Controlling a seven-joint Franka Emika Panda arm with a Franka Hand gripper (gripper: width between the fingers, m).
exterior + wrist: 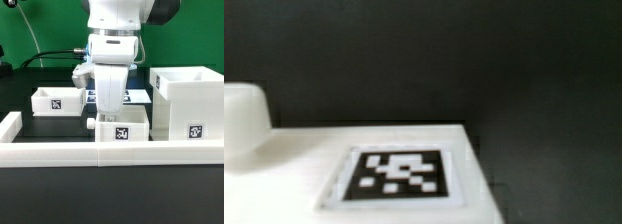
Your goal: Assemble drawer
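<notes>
**Claw low over the middle tray of the drawer**

The white arm's two-finger claw (108, 114) hangs low at the centre of the scene; its fingertips are lost against the white parts below, and the wrist view shows no fingers, so I cannot tell whether it is released or clenched.

The drawer lies in three separate white plastic pieces around it:
- Directly beneath the claw sits a small open-topped white plastic tray (122, 128) with a black-and-white square tag on its front face.
- To the exterior view's left of the claw, well apart, stands a second small white tray (55, 100), tagged likewise.
- To the exterior view's right of the claw rises the tall boxy white casing (190, 95), open at the top, with a tag low on its front; the middle tray stands just beside it.

The wrist view shows a blurred white face (295, 155) bearing one such tag, with a rounded white lump (242, 120) beside it; which piece this is I cannot tell.

In front of the claw runs a long low white rail (60, 152); behind it the flat marker board (142, 97) lies on the black table (100, 200).
</notes>
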